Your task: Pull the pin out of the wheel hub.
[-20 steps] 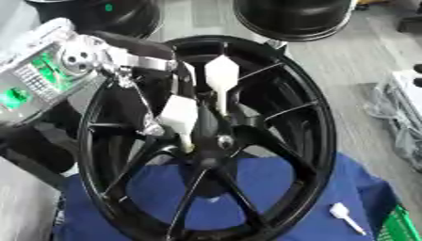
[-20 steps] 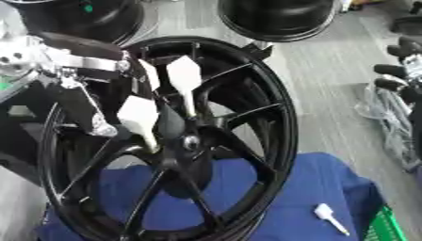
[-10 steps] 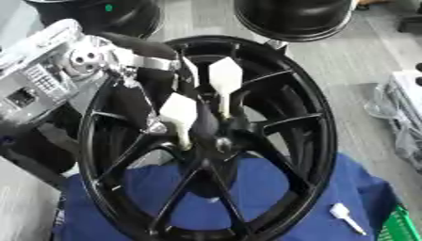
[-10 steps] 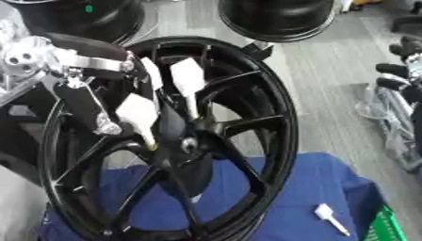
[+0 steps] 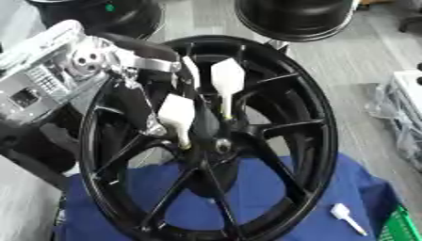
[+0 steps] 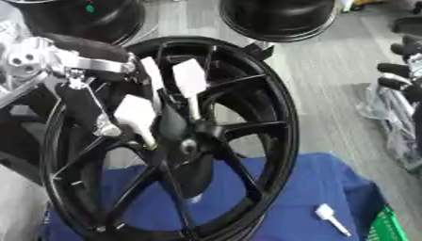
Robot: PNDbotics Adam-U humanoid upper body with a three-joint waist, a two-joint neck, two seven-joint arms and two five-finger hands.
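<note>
A black spoked wheel (image 5: 320,117) leans over a blue cloth (image 5: 334,186). Its hub (image 5: 221,145) sits at the centre. Three white pins with flat square heads stand up out of the hub area: the upper pin (image 5: 227,81), the lower pin (image 5: 175,114) and one partly behind my left hand. My left arm (image 5: 49,70) comes in from the upper left, and my black left hand (image 5: 203,121) lies at the left of the hub, by the lower pin. It is dark against the dark wheel, so its hold is hidden. My right hand does not show.
A fourth white pin (image 5: 347,217) lies loose on the cloth at the lower right, by a green crate (image 5: 409,227). Two more black wheels (image 5: 293,16) (image 5: 99,14) stand at the far edge. A clear bag (image 5: 404,106) lies on the floor at the right.
The whole picture has not shifted. My left hand stays at the left of the hub, by the lower pin, and the three pins stand as before.
</note>
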